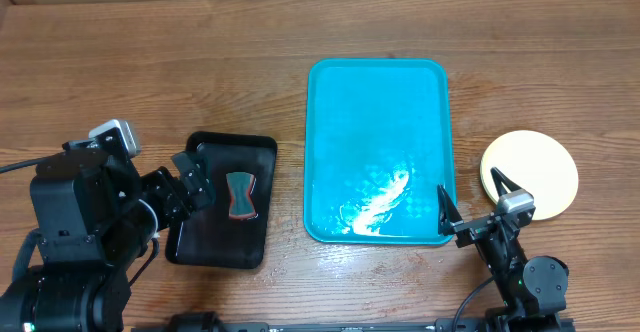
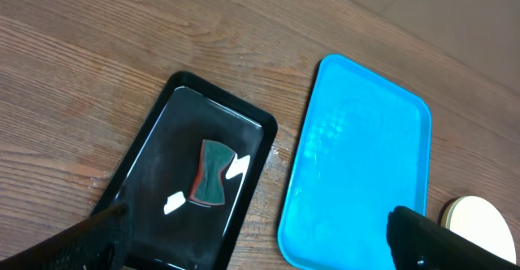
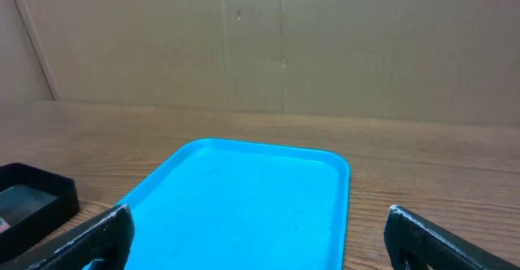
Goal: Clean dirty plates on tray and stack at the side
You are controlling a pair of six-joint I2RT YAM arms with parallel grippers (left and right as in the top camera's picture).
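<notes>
A plate is seen beside the tray (not touching), and the left gripper and right gripper are held spread.

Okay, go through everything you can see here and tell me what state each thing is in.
turquoise tray: lying flat, nothing on it.
pale yellow plate: off the tray, to its right, top face clean; any plates beneath are hidden.
black tray: lying flat, holding the sponge.
sponge: lying flat, untouched.
left gripper: open, empty.
right gripper: open, empty.
</notes>
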